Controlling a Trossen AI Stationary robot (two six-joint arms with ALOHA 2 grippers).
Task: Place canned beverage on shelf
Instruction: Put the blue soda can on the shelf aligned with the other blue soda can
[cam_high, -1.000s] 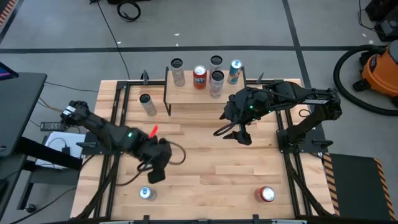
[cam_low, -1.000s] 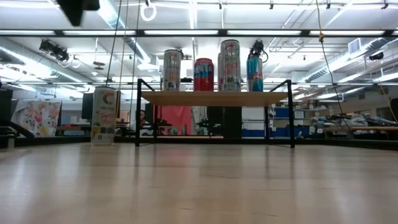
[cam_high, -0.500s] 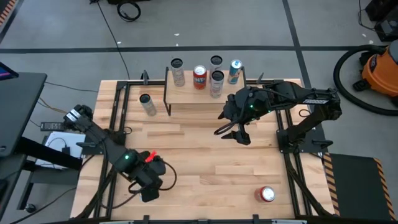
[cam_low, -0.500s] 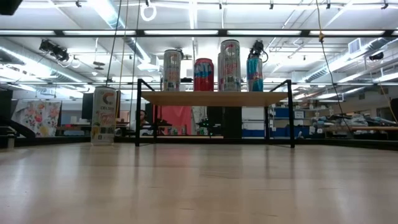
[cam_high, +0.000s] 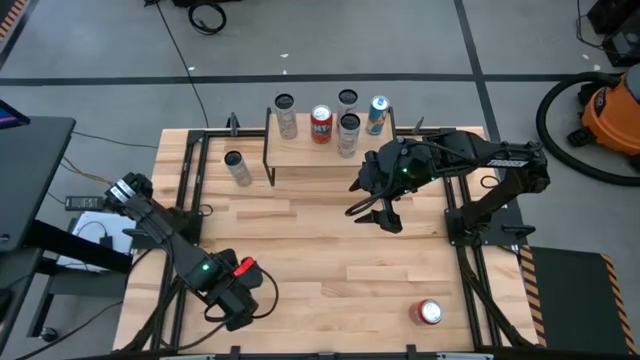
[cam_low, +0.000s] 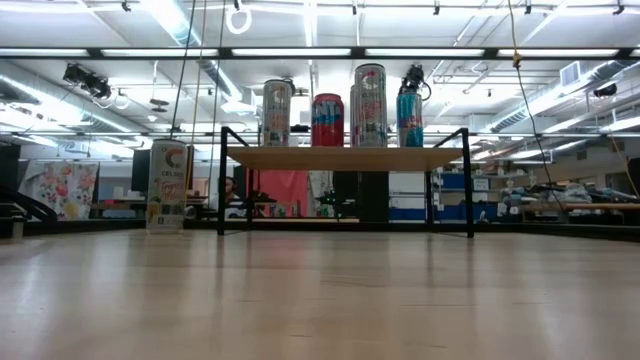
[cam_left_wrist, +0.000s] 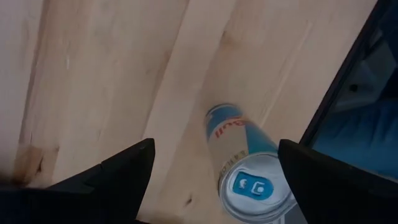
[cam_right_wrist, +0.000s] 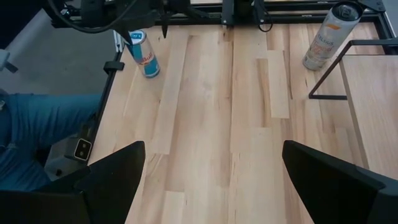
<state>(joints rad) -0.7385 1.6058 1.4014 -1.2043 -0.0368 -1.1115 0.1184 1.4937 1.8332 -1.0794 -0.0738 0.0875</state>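
Observation:
A blue and silver beverage can (cam_left_wrist: 245, 163) stands upright on the table near its near left corner, also in the right wrist view (cam_right_wrist: 143, 53). My left gripper (cam_left_wrist: 216, 152) hangs open above it, pointing down, with one finger on either side of the can and touching nothing. In the high view my left gripper (cam_high: 234, 304) hides the can. The shelf (cam_high: 310, 152) stands at the far edge with several cans on its top board (cam_low: 345, 158). My right gripper (cam_high: 372, 212) waits open in the air, near the shelf's right end.
A tall pale can (cam_high: 237, 167) stands on the table left of the shelf. A red can (cam_high: 429, 313) stands near the near right corner. Black frame rails (cam_high: 186, 190) run along the table's sides. A person's blue trousers (cam_right_wrist: 28, 124) show beyond the table's near edge.
My left gripper has gone toward the table's near edge and a little left, sinking, and has rolled somewhat about its own axis. It now stands over the blue and silver can, which the high view showed uncovered a second ago. Its fingers have stayed open.

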